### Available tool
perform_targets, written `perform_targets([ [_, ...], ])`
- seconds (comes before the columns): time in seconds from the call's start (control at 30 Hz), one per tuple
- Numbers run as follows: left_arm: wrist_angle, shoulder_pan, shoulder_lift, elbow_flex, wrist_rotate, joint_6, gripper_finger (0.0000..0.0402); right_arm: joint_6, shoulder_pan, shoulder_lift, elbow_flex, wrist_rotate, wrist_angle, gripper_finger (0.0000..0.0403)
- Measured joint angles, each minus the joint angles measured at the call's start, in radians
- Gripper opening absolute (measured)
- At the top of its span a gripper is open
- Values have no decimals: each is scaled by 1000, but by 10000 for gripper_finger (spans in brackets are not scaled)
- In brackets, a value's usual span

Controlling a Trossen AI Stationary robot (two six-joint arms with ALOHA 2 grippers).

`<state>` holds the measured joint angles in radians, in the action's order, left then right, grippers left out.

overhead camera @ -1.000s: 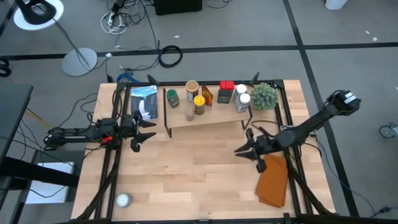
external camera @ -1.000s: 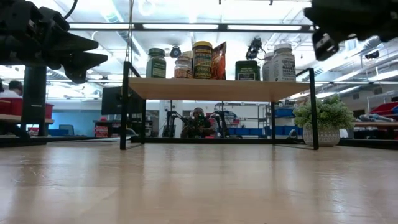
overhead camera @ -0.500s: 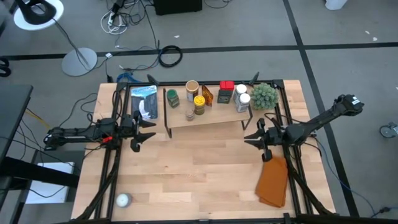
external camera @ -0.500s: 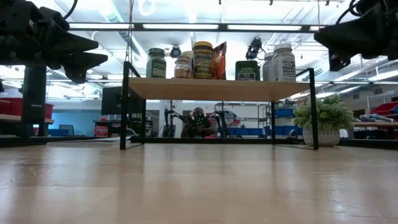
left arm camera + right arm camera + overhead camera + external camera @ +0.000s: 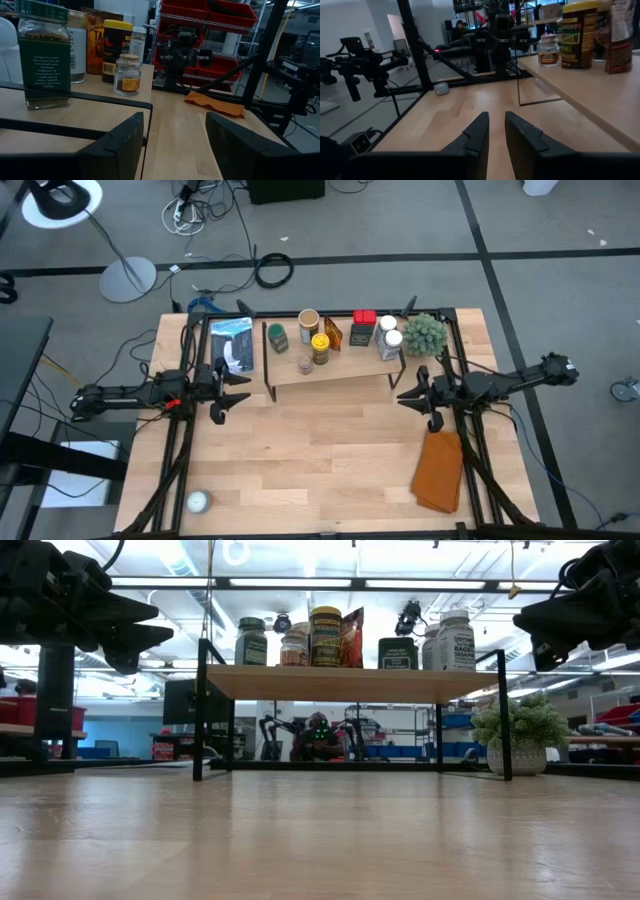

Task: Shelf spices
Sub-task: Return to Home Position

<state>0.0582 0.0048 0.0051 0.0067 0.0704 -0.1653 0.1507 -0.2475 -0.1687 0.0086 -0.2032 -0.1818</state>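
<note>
The shelf stands at the table's far middle on thin black legs, and its pale plank carries the spices. These include a green-lidded jar, a yellow-lidded tin, a small amber jar, an orange packet, red tins and white jars. My left gripper hovers open at the shelf's left end. My right gripper hovers at the shelf's right end, its fingers a narrow gap apart and empty.
A blue-and-white packet lies left of the shelf. The green fuzzy plant stands at its right end. An orange-brown cloth lies near the right edge. A small white round thing sits at the near left corner. Bare tabletop stretches before the shelf.
My right gripper has drawn back from the table's middle toward the right edge and a little toward the far edge, its arm stretching out lower and flatter. It held nothing throughout. The spices stay where they were.
</note>
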Motion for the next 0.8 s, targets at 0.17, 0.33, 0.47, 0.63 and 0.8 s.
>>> perform_targets([
  [0.17,0,0,0,0,0,0,220,-26,40,74,0,15,39,64],
  [0.33,0,0,0,0,0,0,220,-7,87,120,0,18,138,64],
  [0.47,-1,0,0,0,0,0,220,2,116,124,0,58,144,64],
  [0.63,-1,0,0,0,0,0,220,-17,137,104,0,69,146,64],
  [0.8,-1,0,0,0,0,0,220,-16,159,56,0,69,147,64],
])
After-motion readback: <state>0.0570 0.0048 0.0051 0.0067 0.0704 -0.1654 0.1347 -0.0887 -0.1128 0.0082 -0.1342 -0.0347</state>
